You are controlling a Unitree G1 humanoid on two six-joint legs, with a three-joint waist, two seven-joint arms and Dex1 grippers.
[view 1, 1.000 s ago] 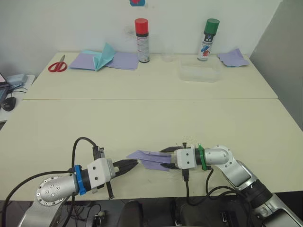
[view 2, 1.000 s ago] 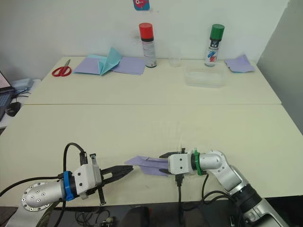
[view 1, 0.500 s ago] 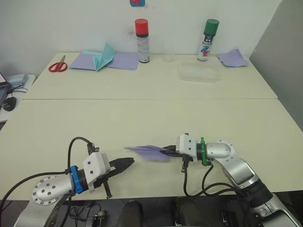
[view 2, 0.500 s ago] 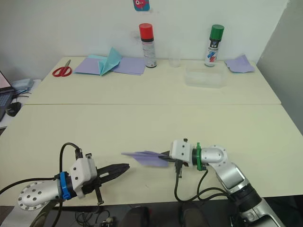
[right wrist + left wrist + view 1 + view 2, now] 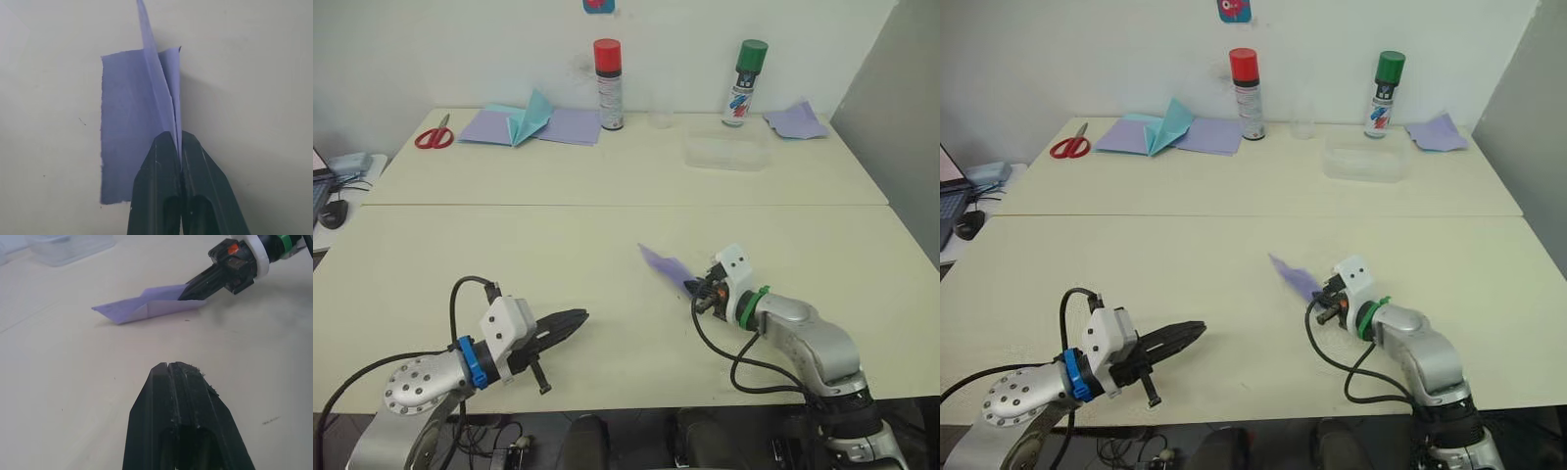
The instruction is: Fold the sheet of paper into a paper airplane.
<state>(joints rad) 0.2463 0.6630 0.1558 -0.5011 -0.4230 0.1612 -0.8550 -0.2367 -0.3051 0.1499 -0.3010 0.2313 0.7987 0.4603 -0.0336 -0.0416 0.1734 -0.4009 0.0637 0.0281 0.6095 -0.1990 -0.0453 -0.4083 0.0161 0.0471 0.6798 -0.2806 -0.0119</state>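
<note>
The sheet of paper is folded into a pale lavender pointed paper airplane (image 5: pixel 666 265). It is held off the table at the front right, its nose tilted up toward the far left. My right gripper (image 5: pixel 177 143) is shut on the plane's rear fold, and one flat wing (image 5: pixel 129 112) spreads to one side. In the left wrist view the plane (image 5: pixel 146 308) hangs ahead with the right gripper (image 5: pixel 188 293) pinching its tail. My left gripper (image 5: pixel 578 316) is shut on nothing, low over the table's front left and well short of the plane.
Along the back of the table are red scissors (image 5: pixel 433 135), lavender sheets with a teal folded piece (image 5: pixel 527 119), a red-capped can (image 5: pixel 608 83), a clear cup (image 5: pixel 659 116), a green-capped can (image 5: pixel 742 83), a clear box (image 5: pixel 726 149) and more lavender paper (image 5: pixel 795 119). A seam (image 5: pixel 607 205) runs across the table.
My right gripper has closed on the paper airplane and swung it toward the back and to the right. The left gripper, which was at the plane's nose, now sits apart from it.
</note>
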